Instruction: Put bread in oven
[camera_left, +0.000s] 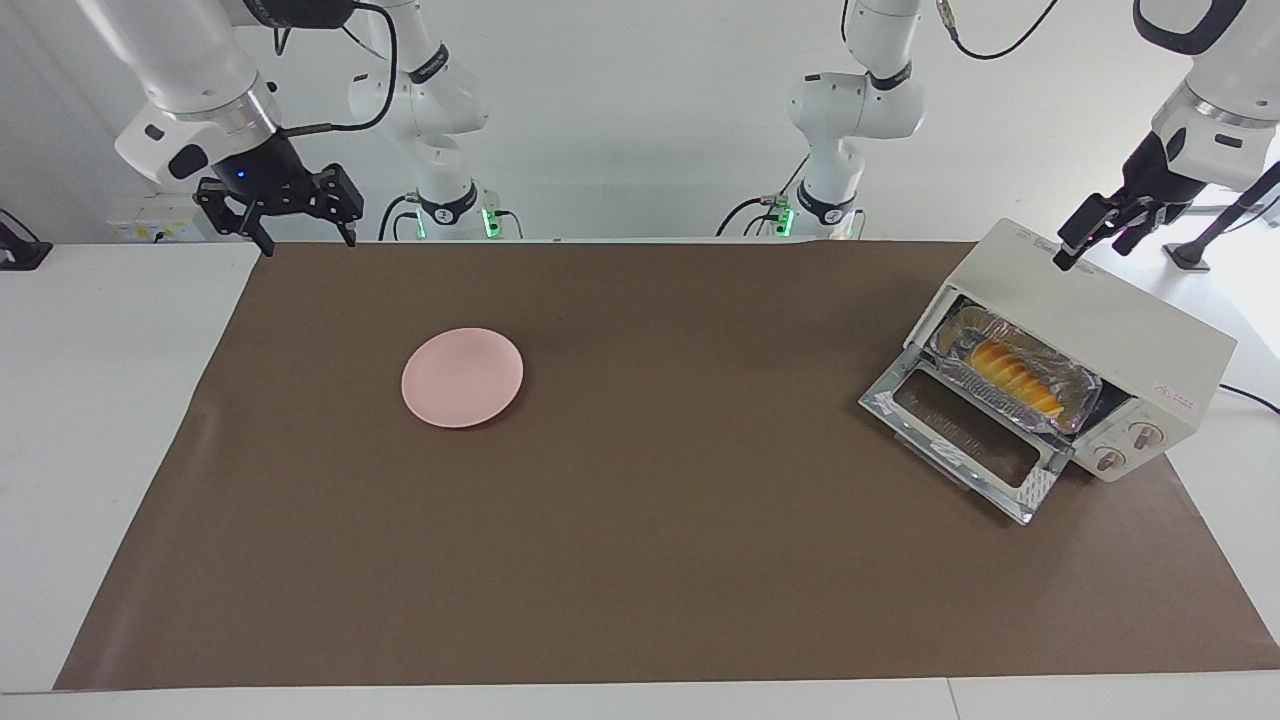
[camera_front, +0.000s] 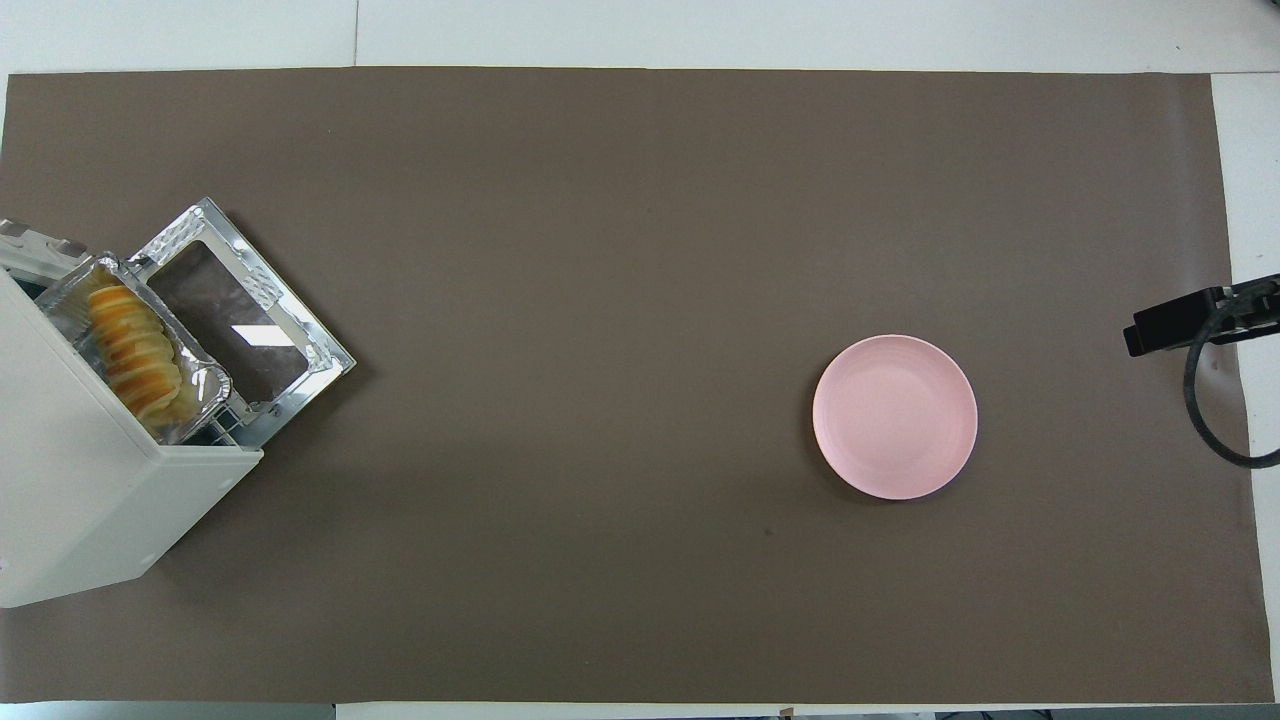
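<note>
The bread (camera_left: 1005, 370) (camera_front: 130, 350), a row of yellow-orange slices, lies in a crinkled foil tray (camera_left: 1075, 385) on the rack in the mouth of the oven (camera_left: 1130, 320) (camera_front: 70, 480). The cream-white oven stands at the left arm's end of the table with its glass door (camera_left: 965, 430) (camera_front: 240, 320) dropped open. My left gripper (camera_left: 1095, 240) hangs open and empty in the air over the oven's top, clear of the bread. My right gripper (camera_left: 308, 243) waits open and empty over the mat's edge at the right arm's end.
A round pink plate (camera_left: 462, 377) (camera_front: 895, 416) with nothing on it lies on the brown mat (camera_left: 640, 560) toward the right arm's end. A power cable (camera_left: 1250, 395) trails from the oven off the table's end.
</note>
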